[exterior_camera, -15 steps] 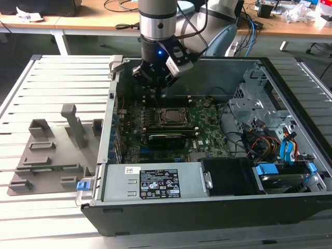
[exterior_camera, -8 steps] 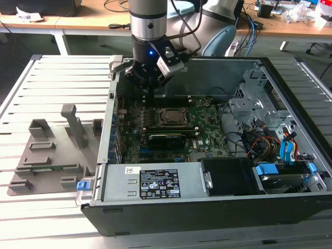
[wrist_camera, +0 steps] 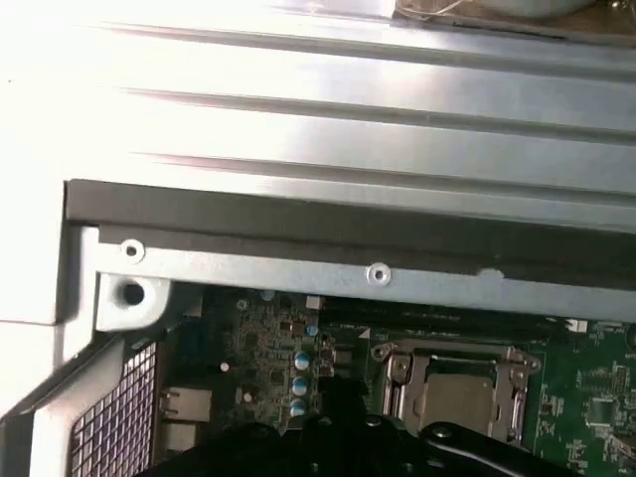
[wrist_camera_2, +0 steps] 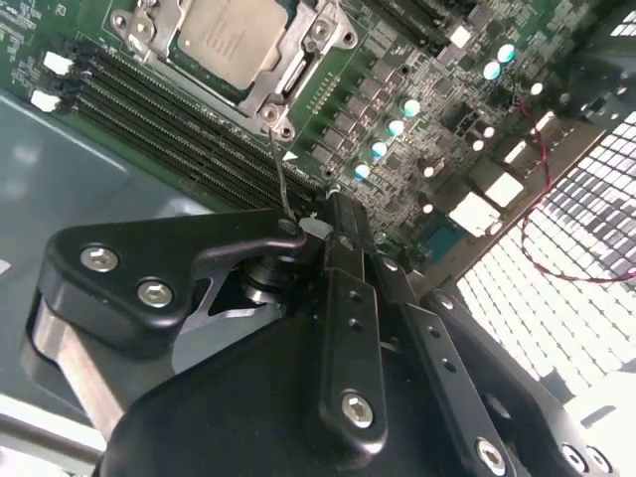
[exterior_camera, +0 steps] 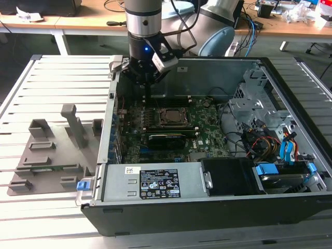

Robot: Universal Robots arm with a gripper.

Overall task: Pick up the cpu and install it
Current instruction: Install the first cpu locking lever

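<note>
While jaws' state is unclear, cpu (wrist_camera_2: pixel 227 35) sits socketed — silver-grey, square; gripper (exterior_camera: pixel 147 78) above.

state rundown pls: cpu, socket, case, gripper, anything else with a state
cpu: seated flat in the socket, metal top up.
socket frame: surrounds the cpu; whether latched, cannot tell.
computer case: lying on its side, side panel off, motherboard exposed.
gripper: above the motherboard's far left area in the exterior view, holding nothing visible.
grey fixture: on the slatted table, outside the case, slots unoccupied.

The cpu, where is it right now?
The cpu sits in the metal socket frame on the green board inside the computer case, just below the gripper in the exterior view.
</note>
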